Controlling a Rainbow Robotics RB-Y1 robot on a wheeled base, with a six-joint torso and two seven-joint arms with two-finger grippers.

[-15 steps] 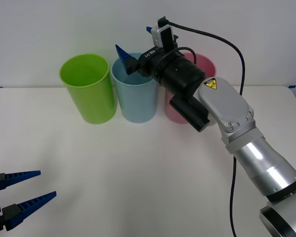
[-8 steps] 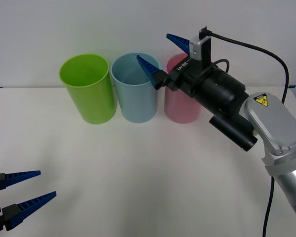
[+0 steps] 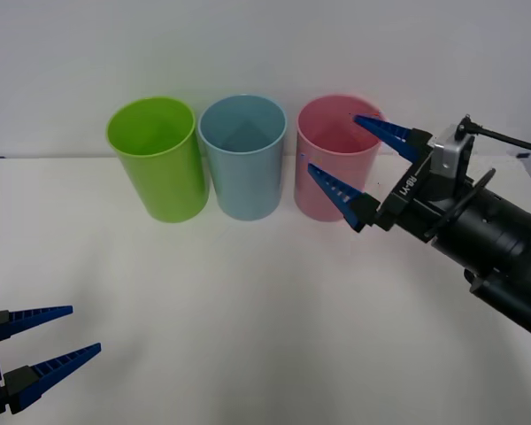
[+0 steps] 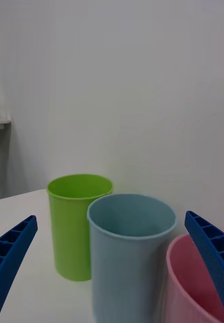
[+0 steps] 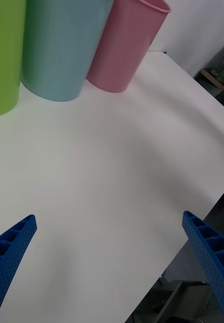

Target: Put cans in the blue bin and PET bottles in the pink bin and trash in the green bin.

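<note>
A: Where's the right gripper (image 3: 361,164)?
B: Fingers spread, empty, at the pink bin (image 3: 327,142).
A: Other bins?
B: Blue bin (image 3: 242,155) centre, green bin (image 3: 156,158) beside, along the table's (image 3: 248,310) far edge. Left gripper (image 3: 55,341) spread, near corner.

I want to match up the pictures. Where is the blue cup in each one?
Front view: the blue bin stands in the middle of the row.
Right wrist view: centre, between the open fingers.
Left wrist view: at the top edge.
Shared landmark: the green bin beside it.
</note>
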